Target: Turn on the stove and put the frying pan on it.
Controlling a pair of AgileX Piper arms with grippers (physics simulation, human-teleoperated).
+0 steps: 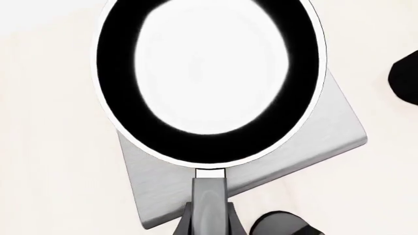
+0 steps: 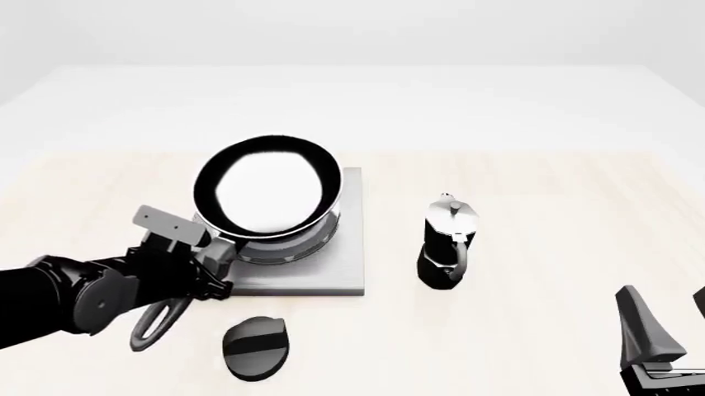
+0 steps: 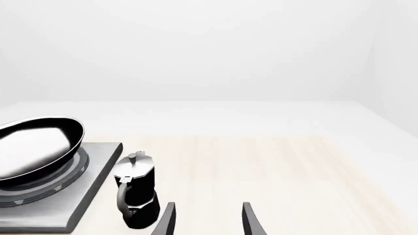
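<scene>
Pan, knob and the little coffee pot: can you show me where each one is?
pan [image 2: 267,191]: front view, on its shiny inside.
knob [image 2: 256,346]: front view, on its black top.
moka pot [image 2: 448,239]: front view, on its body, under the silver lid.

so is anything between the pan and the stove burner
Nothing visible. The frying pan, held tilted by the left gripper, is right over the stove. The moka pot stands off to the side.
</scene>
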